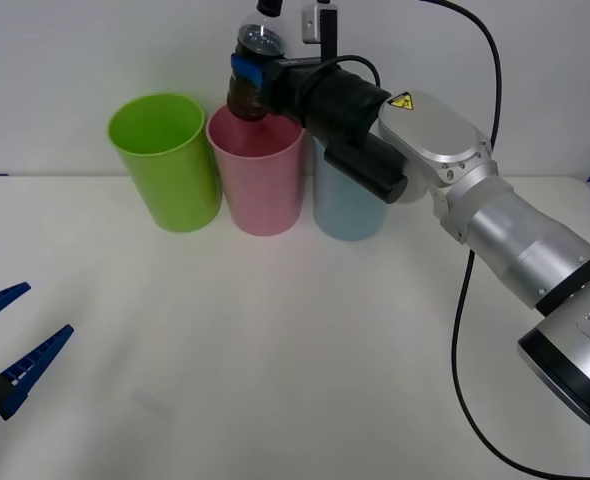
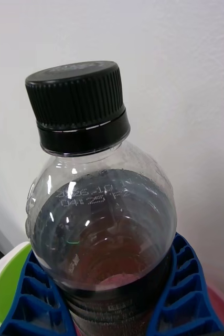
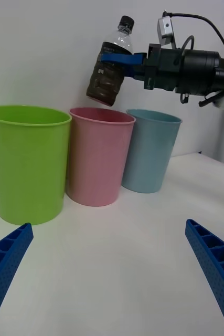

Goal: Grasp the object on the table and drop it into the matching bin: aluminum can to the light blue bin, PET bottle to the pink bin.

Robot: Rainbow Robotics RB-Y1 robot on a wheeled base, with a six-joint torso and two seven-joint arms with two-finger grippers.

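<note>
White table (image 1: 275,350), plain wall behind; PET bottle (image 1: 255,70) top centre of front view, pinched by right gripper (image 1: 247,72) over pink bin (image 1: 257,170) rim. Centre it over the opening before release. Left gripper (image 1: 0,345) spread, lower left, idle.

1. Front view sits up high, looking forward and down over the table (image 1: 275,350) toward the back wall.
2. Right wrist view is jammed right up against the PET bottle (image 2: 101,210).
3. Left wrist view sits well above the tabletop, facing the pink bin (image 3: 98,155), which the front view shares.
</note>
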